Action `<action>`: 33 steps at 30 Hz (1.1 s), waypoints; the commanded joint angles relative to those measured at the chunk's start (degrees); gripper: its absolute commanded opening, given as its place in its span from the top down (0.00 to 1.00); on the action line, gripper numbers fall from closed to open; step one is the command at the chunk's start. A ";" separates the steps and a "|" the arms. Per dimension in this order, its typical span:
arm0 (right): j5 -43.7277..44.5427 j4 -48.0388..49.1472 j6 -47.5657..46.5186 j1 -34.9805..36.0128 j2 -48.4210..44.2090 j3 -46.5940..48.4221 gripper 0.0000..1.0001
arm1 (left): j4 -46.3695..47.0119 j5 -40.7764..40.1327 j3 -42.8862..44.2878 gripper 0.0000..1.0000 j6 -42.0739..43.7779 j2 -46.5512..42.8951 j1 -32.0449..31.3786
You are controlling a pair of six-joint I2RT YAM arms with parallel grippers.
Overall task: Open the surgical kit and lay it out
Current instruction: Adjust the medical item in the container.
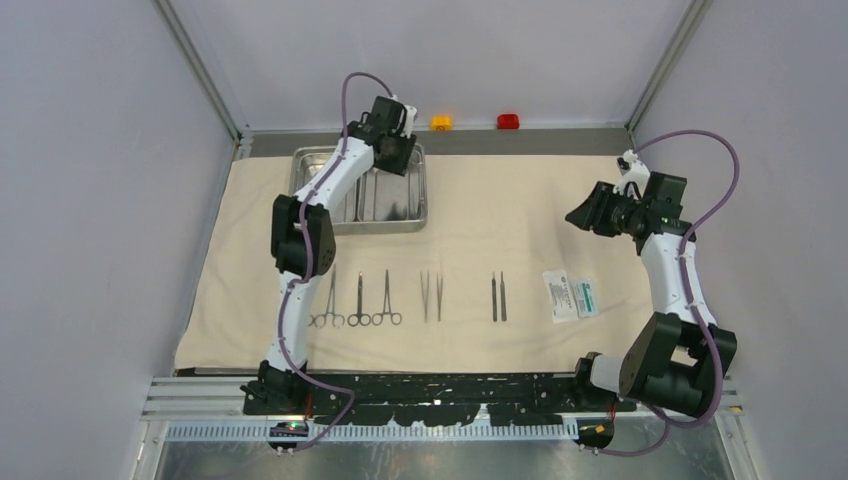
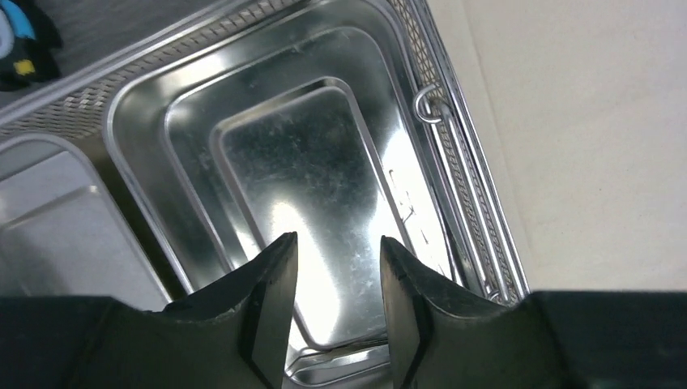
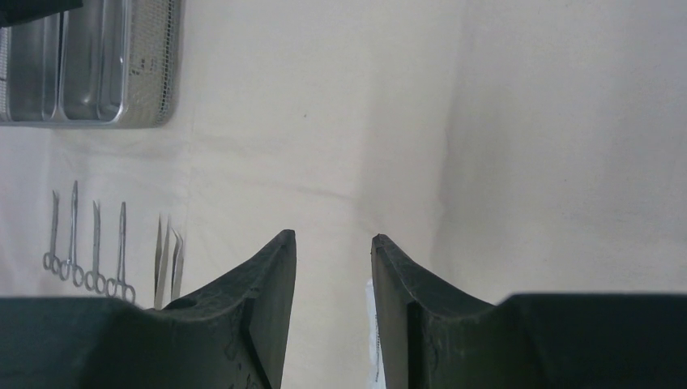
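Beige cloth wrap [image 1: 500, 200] is spread flat over most of the worktop. The steel tray [image 1: 395, 205] sits on its far left corner, two compartments side by side. My left claw [image 2: 336, 239] hangs right above one compartment, jaws partly apart, nothing between them. My right claw [image 3: 334, 235] floats above bare cloth on the right side, jaws parted the same way, holding nothing. Along the near edge there's a tidy row, left to right: four ring-handled tools [image 1: 358, 300], then the tweezers [image 1: 431, 296], two thin straight tools [image 1: 498, 297], and last the small white-and-green packet [image 1: 570, 296], touching the larger white packet beside it.
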 commanded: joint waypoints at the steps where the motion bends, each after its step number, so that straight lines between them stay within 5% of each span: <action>1: -0.06 -1.04 -2.64 -0.41 1.75 2.68 0.55 | -2.14 7.47 -0.19 0.54 2.03 0.33 -0.32; 13: -2.72 -3.69 -6.55 -0.38 7.68 4.23 0.56 | -2.98 7.97 -1.82 0.41 4.46 2.41 -0.52; 33: -3.94 -4.54 -7.05 -0.39 13.44 5.64 0.56 | -0.44 -1.44 -2.42 0.41 4.18 8.66 -3.03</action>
